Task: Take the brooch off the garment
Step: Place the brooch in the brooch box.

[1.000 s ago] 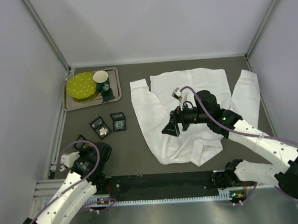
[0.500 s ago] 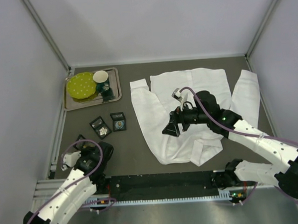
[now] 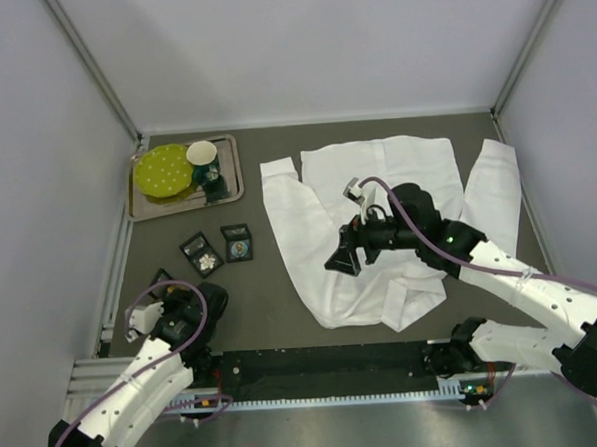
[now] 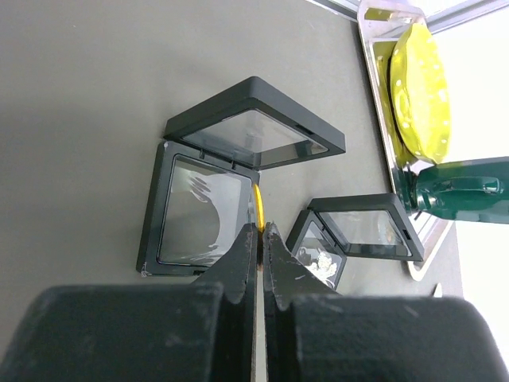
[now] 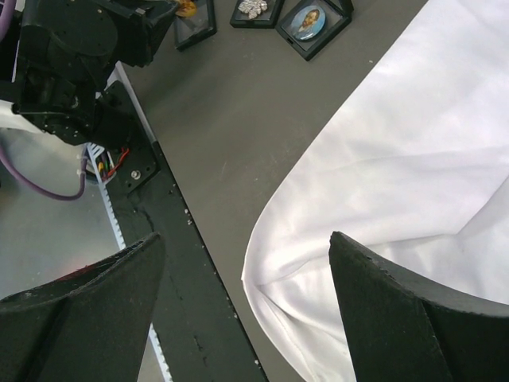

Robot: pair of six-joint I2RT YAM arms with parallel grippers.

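Over the tabletop (image 3: 257,201), the brooch (image 4: 258,208) gripped by the left pincer (image 4: 258,229) should be lowered flat into the 8 o'clock case (image 4: 199,211). The right pincer (image 5: 248,239) is open

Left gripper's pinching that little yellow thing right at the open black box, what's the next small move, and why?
Probably ease the left gripper down a little toward the open box, ready to release. It is shut on the thin yellow brooch right at the box's edge, while the right gripper hangs open over the shirt, holding nothing.
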